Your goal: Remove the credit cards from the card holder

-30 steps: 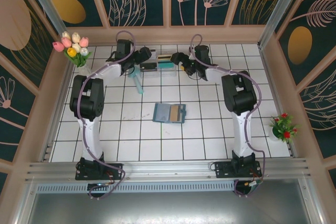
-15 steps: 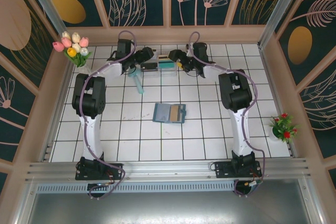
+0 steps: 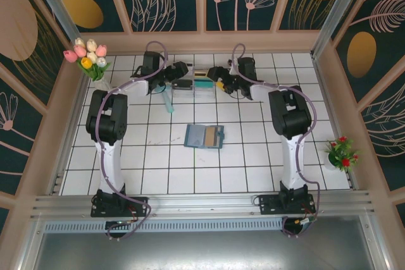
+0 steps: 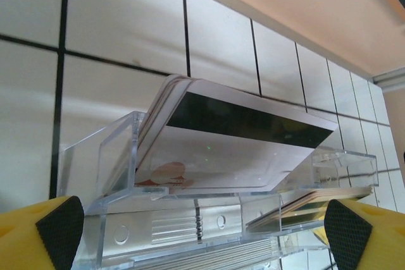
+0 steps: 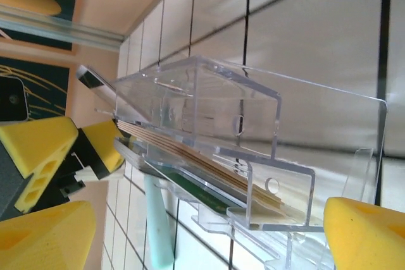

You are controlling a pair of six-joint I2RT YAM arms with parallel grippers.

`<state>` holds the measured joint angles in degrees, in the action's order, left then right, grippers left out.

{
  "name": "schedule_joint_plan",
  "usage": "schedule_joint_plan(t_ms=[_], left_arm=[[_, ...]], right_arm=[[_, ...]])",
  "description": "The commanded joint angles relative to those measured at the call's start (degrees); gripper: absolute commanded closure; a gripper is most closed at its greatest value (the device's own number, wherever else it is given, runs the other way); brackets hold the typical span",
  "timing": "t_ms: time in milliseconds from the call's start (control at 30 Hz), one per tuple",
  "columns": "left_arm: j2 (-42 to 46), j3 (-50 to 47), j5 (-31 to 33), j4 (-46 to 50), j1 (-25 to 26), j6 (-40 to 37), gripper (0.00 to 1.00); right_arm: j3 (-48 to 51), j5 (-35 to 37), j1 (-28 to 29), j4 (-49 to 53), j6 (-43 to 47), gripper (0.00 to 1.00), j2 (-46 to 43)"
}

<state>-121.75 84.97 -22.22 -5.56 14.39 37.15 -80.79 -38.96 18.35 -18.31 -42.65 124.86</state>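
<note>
The card holder (image 3: 204,136) lies open on the tiles in the middle of the table, with a yellow-orange credit card (image 3: 215,136) in its slots. Both grippers are far from it, at the back. My left gripper (image 3: 182,69) is open, and the clear plastic box (image 4: 209,219) spans the gap between its yellow fingertips (image 4: 60,232). A white card with a dark stripe (image 4: 234,137) leans in that box. My right gripper (image 3: 214,74) is open at the box's other side, where a stack of tan cards (image 5: 202,162) rests over a green one.
A teal stick (image 3: 166,99) lies on the tiles just in front of the clear box (image 3: 193,80). Tulips (image 3: 87,56) stand at the back left and a small red-flowered plant (image 3: 342,153) at the right edge. The back wall is close behind the box.
Both grippers have shifted slightly around the clear box, the left one a little to the right. The card holder has not moved.
</note>
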Motion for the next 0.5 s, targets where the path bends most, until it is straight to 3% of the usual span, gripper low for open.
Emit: schedule_joint_plan(t_ms=[0, 300, 467], left_arm=[[3.6, -4.2, -6.3, -1.3, 3.9, 1.0, 0.02], [10.4, -12.5, -6.0, -3.6, 4.8, 2.0, 0.02], [13.1, -12.5, 3.4, 3.5, 4.8, -1.0, 0.01]], right_arm=[[4.4, -5.2, 1.4, -5.6, -1.6, 0.07, -6.1], [12.4, -2.5, 1.6, -4.7, -0.2, 0.08, -13.3], [11.8, 5.7, 0.4, 5.7, 1.9, 0.08, -15.4]])
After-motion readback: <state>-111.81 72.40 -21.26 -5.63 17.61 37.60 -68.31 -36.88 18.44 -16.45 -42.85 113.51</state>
